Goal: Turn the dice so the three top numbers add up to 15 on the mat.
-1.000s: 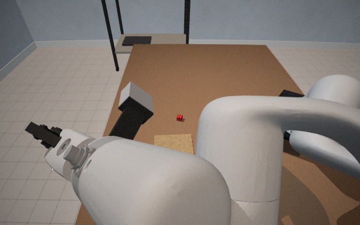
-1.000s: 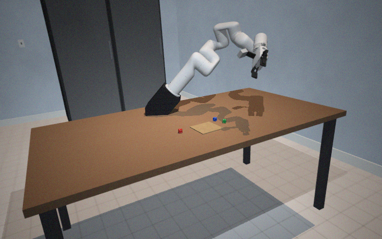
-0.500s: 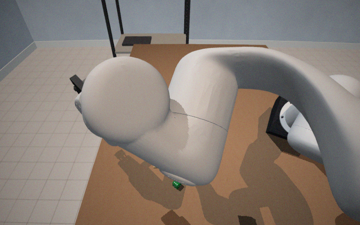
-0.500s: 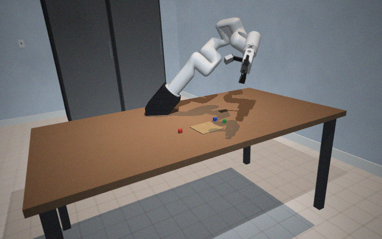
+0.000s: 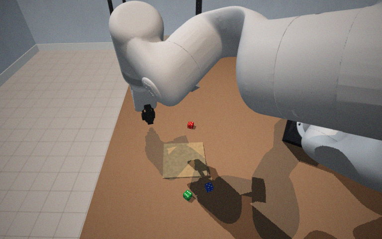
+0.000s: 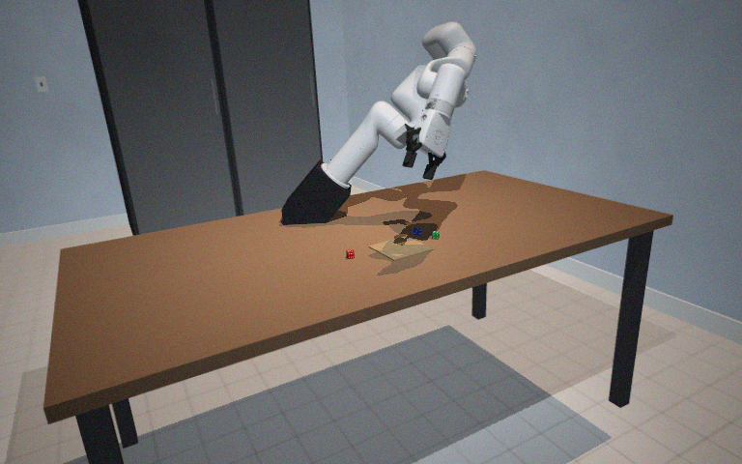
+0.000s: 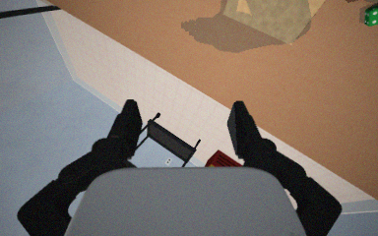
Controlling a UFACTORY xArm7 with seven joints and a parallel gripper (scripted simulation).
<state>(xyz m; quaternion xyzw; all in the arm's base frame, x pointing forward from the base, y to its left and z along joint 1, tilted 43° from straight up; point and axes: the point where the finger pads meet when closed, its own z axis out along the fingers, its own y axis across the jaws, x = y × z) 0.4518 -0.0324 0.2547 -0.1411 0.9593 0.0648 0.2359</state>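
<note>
My gripper (image 5: pixel 149 122) (image 6: pixel 419 170) (image 7: pixel 185 111) is open and empty. It hangs tilted, well above the table, away from all three dice. The tan mat (image 5: pixel 180 157) (image 6: pixel 402 251) (image 7: pixel 276 20) lies flat, partly in the arm's shadow, with no die on it. The red die (image 5: pixel 190 125) (image 6: pixel 350 253) lies beyond the mat in the top view; its top looks like five. The green die (image 5: pixel 187 194) (image 6: pixel 435 234) (image 7: pixel 372 17) lies off the opposite side; its top looks like six. The blue die (image 5: pixel 208 186) (image 6: pixel 416 231) lies nearby in shadow; its top number is unclear.
The brown table (image 5: pixel 135 208) (image 6: pixel 208 305) (image 7: pixel 335 128) has its long edge at the left in the top view, with tiled floor beyond. The arm's black base (image 6: pixel 316 196) stands on the table's far side in the exterior view. The wrist view shows a dark rack (image 7: pixel 169 140) beyond the table.
</note>
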